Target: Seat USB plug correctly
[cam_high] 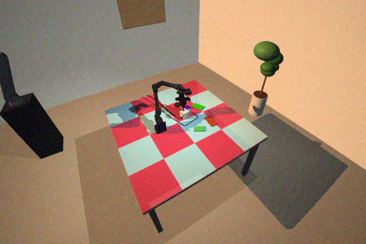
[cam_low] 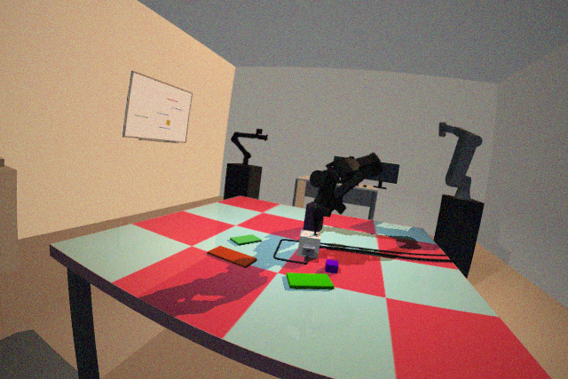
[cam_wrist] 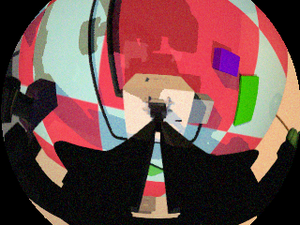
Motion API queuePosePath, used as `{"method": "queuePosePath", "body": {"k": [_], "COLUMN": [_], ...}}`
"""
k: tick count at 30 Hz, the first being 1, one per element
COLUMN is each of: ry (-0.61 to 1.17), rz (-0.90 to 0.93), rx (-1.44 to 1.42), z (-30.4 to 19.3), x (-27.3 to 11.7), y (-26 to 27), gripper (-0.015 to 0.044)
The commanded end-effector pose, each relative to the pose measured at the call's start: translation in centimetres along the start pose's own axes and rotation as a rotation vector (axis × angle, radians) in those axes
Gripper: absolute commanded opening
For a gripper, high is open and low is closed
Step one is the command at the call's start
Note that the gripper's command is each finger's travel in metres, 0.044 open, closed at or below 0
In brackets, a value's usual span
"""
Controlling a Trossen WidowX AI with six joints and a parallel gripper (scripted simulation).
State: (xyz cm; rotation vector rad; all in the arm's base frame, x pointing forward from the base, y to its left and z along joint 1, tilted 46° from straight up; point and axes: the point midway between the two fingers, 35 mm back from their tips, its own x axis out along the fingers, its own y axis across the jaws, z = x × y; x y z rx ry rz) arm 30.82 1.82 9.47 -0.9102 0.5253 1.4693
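Item: gripper (cam_high: pixel 183 109) (cam_low: pixel 315 231) (cam_wrist: pixel 157 126), closed narrowly on the USB plug (cam_wrist: pixel 157 110). Plug: at the fingertips, twelve o'clock from the palm in the wrist view, directly over the top of the power cube (cam_high: pixel 185 114) (cam_low: pixel 309 242) (cam_wrist: pixel 136 110). Axis: apparently upright, along the approach; seating depth and keying, cannot tell.

The rectangular brown board (cam_high: pixel 140 8) has a matt, wood-like face. The red-and-pale checkered tabletop (cam_high: pixel 189 158) (cam_low: pixel 320 324) is smooth with a faint gloss. The white power cube (cam_high: pixel 185 114) (cam_low: pixel 309 245) (cam_wrist: pixel 137 105) appears plastic.
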Motion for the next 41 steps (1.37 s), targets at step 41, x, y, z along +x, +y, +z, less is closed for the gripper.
{"method": "queuePosePath", "body": {"k": [41], "ry": [0.0], "rz": [0.0], "rx": [0.0], "z": [-0.2], "x": [-1.1], "y": [0.0], "gripper": [0.0095]}}
